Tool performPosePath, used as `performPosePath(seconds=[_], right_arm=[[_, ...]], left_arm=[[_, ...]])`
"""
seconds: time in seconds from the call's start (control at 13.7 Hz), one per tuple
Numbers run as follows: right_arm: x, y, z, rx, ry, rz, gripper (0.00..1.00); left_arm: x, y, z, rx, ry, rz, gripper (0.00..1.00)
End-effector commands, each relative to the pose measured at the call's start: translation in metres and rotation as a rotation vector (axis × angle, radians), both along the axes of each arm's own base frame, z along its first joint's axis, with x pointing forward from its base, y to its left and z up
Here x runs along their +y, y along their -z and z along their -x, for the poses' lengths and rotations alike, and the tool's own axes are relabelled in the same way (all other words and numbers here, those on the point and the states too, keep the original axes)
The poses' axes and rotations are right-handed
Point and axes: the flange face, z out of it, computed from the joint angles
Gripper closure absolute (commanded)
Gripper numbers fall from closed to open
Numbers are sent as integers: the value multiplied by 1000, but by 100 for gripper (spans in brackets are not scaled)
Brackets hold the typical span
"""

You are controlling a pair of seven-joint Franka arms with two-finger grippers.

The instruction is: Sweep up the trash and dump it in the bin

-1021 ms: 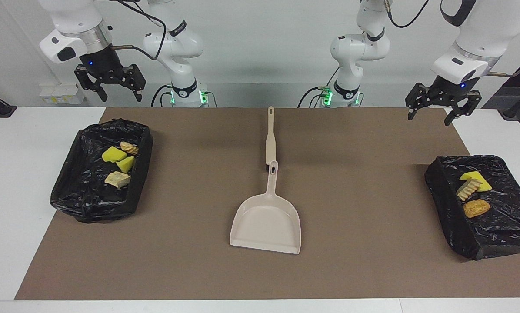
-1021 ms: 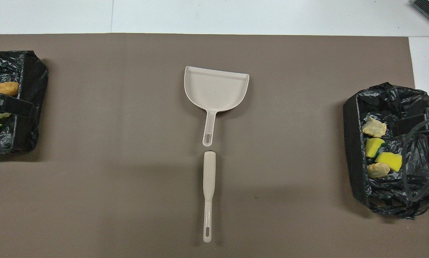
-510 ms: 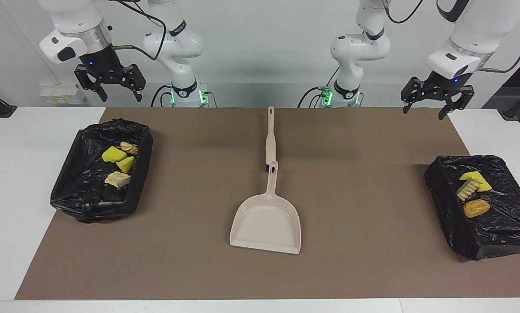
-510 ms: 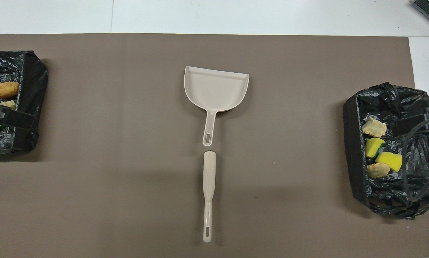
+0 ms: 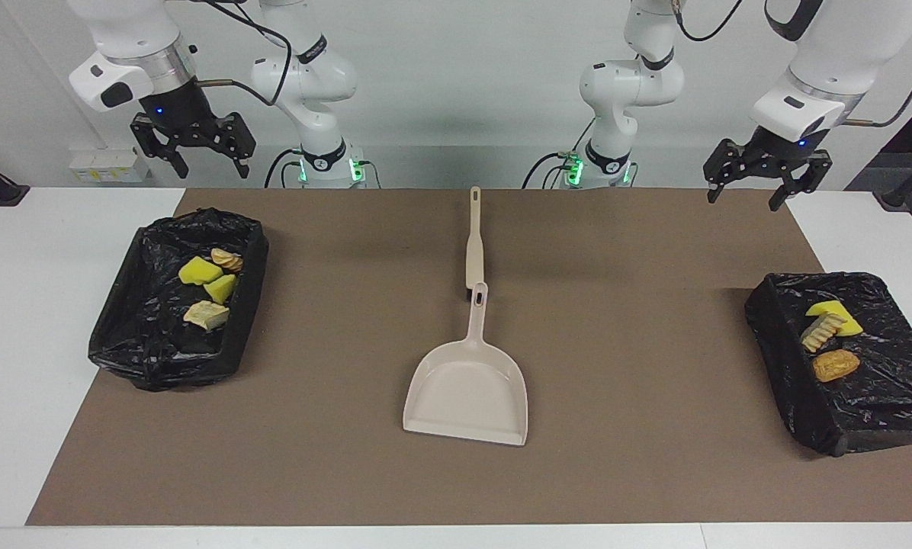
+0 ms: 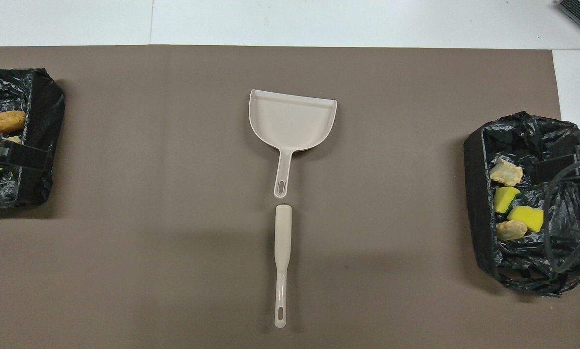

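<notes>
My left gripper (image 5: 753, 177) and right gripper (image 5: 191, 145) hang raised, jaws spread, empty. Overhead, each shows only partly, masking some trash (image 5: 206, 286) in the bins (image 5: 250, 263). Dustpan (image 5: 467, 389) and brush (image 5: 473, 244) lie mid-mat, untouched.

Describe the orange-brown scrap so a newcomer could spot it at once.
Find the black-lined bin at the left arm's end of the brown mat. Three scraps lie in it; the orange-brown lump is the one farthest from the robots, smooth and rounded, beside a ridged beige piece and a yellow sponge.
</notes>
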Motion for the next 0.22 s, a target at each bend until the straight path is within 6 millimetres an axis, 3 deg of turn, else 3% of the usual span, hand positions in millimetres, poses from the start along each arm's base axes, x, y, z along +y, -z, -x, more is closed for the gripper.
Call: performPosePath(seconds=[0.0,0.15], right_arm=[[-2,-1,4,4,-11,-15,0],[-2,-1,4,5,-11,-16,0]], left_arm=[[1,-4,7,-12,-27,18,0],[2,-3,7,-12,-24,17,0]])
